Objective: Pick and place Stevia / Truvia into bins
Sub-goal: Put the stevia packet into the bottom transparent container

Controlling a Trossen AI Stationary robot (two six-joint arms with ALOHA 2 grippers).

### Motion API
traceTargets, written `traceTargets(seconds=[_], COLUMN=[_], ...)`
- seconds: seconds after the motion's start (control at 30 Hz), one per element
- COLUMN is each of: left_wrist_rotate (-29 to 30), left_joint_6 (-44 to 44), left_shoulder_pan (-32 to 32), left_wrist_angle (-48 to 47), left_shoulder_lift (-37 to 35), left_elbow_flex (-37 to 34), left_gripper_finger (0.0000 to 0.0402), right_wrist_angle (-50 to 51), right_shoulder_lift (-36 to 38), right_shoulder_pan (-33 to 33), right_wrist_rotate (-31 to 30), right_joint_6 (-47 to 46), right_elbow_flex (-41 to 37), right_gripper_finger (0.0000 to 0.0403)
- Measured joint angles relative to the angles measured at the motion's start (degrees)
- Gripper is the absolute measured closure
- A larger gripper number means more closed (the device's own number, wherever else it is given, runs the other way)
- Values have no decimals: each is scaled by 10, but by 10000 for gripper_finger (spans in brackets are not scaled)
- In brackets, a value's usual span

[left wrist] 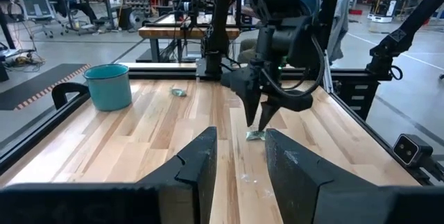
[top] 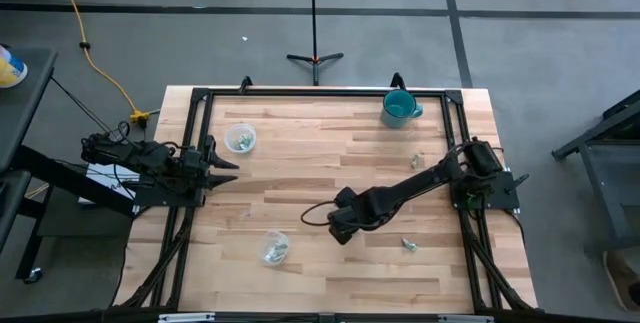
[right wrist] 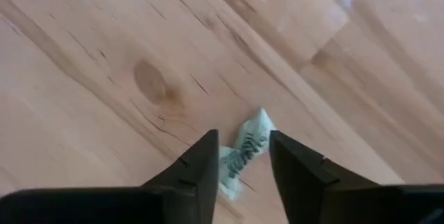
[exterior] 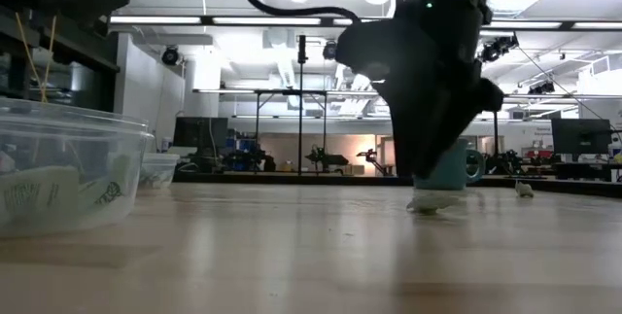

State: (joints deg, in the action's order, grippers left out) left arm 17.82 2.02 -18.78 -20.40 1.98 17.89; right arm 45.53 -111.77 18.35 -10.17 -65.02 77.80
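The right arm stretches from its mount at the bench's right edge toward the middle, wrist bent steeply down, so the right gripper points at the wood. Its fingers stand slightly parted on either side of a Stevia sachet lying flat on the bench; they seem not yet closed on it. Another sachet lies toward the near right corner, one below the teal mug. Both bins, the far-left cup and the near cup, already hold sachets. The left gripper waits open at the left edge.
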Motion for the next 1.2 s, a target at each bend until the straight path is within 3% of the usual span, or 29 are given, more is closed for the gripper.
traceTargets(seconds=[0.3, 0.5, 0.7, 1.0, 1.07, 1.2], left_wrist_rotate=[0, 0, -1, -1, -1, -1], left_joint_6=[0, 0, 0, 0, 0, 0], left_shoulder_pan=[0, 0, 0, 0, 0, 0], left_wrist_angle=[0, 0, 0, 0, 0, 0], left_shoulder_lift=[0, 0, 0, 0, 0, 0], left_elbow_flex=[0, 0, 0, 0, 0, 0], left_gripper_finger=[245, 245, 245, 245, 245, 245], right_wrist_angle=[-44, -102, -100, -119, -139, -227], right_shoulder_lift=[0, 0, 0, -1, -1, -1], right_shoulder_pan=[5, 5, 4, 0, 0, 1], right_wrist_rotate=[2, 3, 3, -1, -15, -41], right_joint_6=[-46, -36, -19, 45, 90, 200], right_elbow_flex=[-49, -73, -75, -52, -28, 20], right_gripper_finger=[196, 184, 232, 382, 395, 383])
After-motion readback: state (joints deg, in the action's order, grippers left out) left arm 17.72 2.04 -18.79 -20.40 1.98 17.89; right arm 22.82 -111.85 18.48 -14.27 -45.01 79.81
